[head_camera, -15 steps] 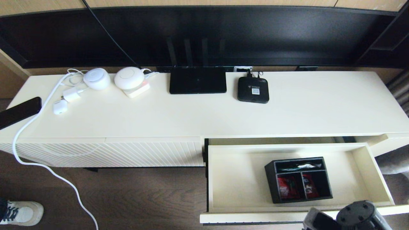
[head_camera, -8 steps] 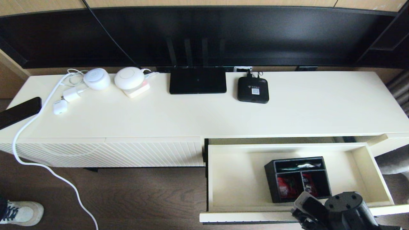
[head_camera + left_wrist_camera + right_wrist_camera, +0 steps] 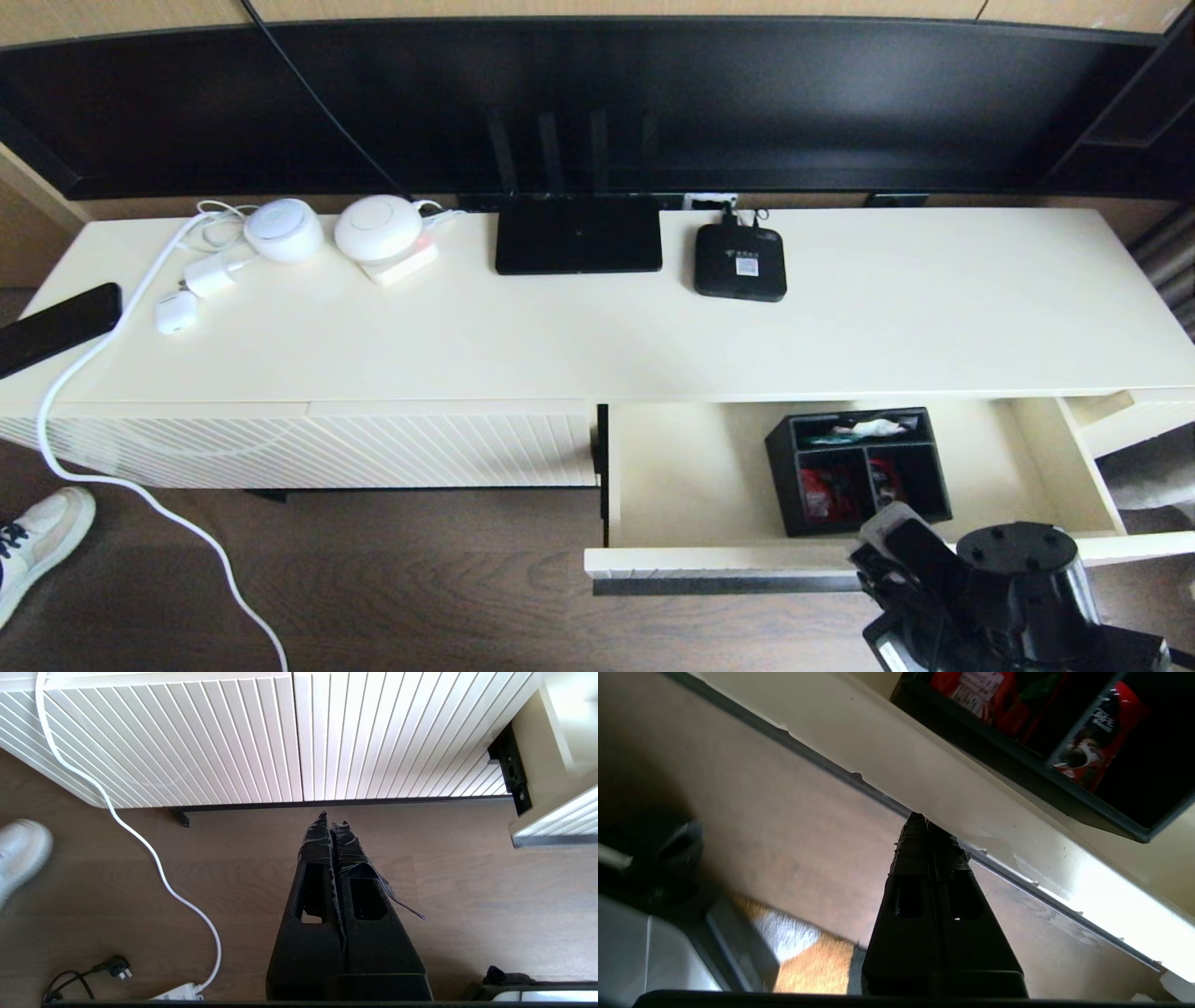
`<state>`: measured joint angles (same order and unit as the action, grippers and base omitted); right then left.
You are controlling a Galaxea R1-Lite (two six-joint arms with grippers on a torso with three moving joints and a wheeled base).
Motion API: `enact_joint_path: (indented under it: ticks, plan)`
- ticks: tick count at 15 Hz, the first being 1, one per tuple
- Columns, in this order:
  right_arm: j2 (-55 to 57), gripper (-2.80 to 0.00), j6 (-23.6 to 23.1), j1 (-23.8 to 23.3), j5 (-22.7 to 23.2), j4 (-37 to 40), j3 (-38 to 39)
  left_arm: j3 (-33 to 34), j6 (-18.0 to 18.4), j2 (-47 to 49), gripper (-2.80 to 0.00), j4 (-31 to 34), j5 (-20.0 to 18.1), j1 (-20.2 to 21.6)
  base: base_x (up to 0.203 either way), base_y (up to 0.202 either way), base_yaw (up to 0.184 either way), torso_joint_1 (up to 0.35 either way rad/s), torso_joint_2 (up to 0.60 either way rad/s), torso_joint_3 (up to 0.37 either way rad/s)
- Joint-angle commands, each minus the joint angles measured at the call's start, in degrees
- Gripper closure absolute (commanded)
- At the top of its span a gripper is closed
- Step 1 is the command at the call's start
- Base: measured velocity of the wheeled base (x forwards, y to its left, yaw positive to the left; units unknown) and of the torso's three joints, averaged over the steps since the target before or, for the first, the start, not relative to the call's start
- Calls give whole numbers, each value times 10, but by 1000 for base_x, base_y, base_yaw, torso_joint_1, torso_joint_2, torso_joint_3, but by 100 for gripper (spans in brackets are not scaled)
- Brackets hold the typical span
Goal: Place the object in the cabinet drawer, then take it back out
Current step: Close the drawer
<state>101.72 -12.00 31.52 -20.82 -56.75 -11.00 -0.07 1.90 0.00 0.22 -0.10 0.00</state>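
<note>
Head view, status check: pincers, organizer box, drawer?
Right pincer shut, tips against the wide cream drawer's front. Left pincer shut, idle above floor. Black three-compartment organizer box inside the part-open drawer. Nothing in the way.

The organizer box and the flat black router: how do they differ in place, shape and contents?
The organizer box sits inside the half-open cabinet drawer; the router lies on the cabinet top by the back edge. The organizer box is deep, open on top and split into three compartments holding red and white items; the router is a flat closed slab with antennas standing behind it. Both are black and rectangular.
</note>
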Motion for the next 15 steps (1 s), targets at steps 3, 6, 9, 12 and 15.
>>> enact_joint_path:
  ticks: [3,6,9,12,15]
  plan:
    - [15,0,-4,-12,-11,-35,-9,1,0,1,0,0,0,0,0,0,0,0,0,0]
    - [49,0,-4,-23,-12,-86,-17,0,0,1,0,0,0,0,0,0,0,0,0,0]
    - [100,0,-5,-32,-14,-170,-25,0,0,1,0,0,0,0,0,0,0,0,0,0]
    - [116,0,-5,-45,-14,-192,-53,0,0,1,0,0,0,0,0,0,0,0,0,0]
    - [130,0,-6,-47,-14,-195,-78,0,0,1,0,0,0,0,0,0,0,0,0,0]
